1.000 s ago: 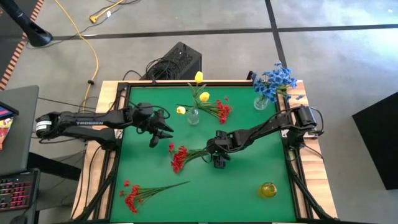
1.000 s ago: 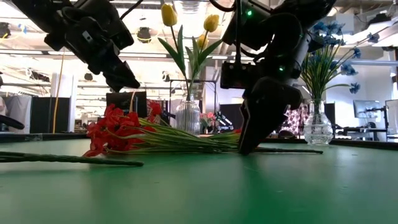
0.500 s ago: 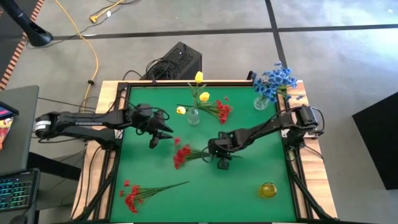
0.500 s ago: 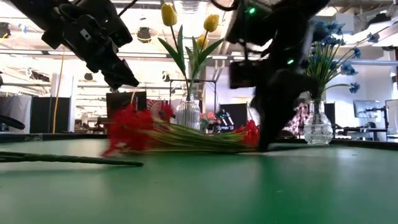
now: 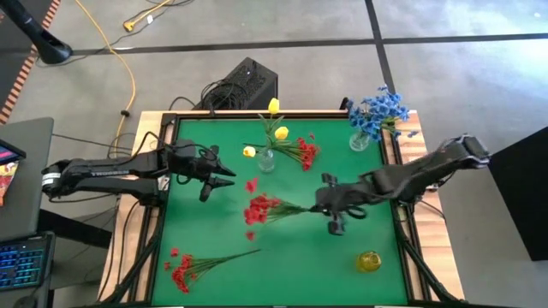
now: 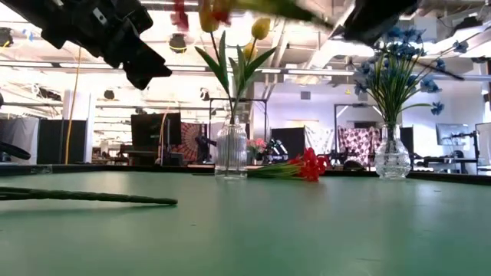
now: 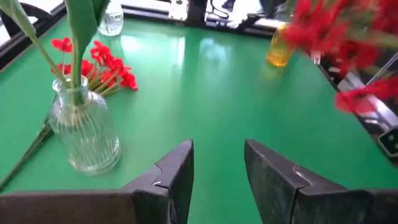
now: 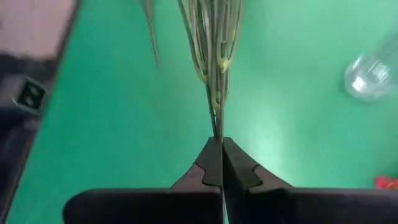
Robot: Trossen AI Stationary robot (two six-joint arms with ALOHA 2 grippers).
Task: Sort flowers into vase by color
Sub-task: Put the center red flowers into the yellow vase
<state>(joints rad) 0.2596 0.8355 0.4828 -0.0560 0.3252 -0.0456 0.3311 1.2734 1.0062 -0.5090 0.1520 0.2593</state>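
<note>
Lifted off the green counter (image 5: 360, 287) since a second ago, the red-bloomed sprig bunch on thin green stems (image 5: 267, 209) now hangs in the air, pinched at its stem ends by the right claw (image 5: 332, 208), which is clenched on it. Its long axis runs across the counter, blooms toward the left arm, stems toward the right. In the right wrist view the pale green stems (image 8: 214, 43) fan forward from the closed fingertips.

Nearest the counter's front edge lies a second red sprig bunch (image 5: 184, 269), blooms left, stems trailing right; a small amber glass vase (image 5: 368, 261) stands at the front right.

Farther back, the left claw (image 5: 221, 175) hovers, fingers partly apart and empty; white lettering on its arm reads "TROSSEN". Behind stand a ribbed clear glass vase with yellow tulip buds (image 5: 266, 159), a third red bunch (image 5: 305, 152) lying beside it, and a clear vase of blue blooms (image 5: 370, 120).
</note>
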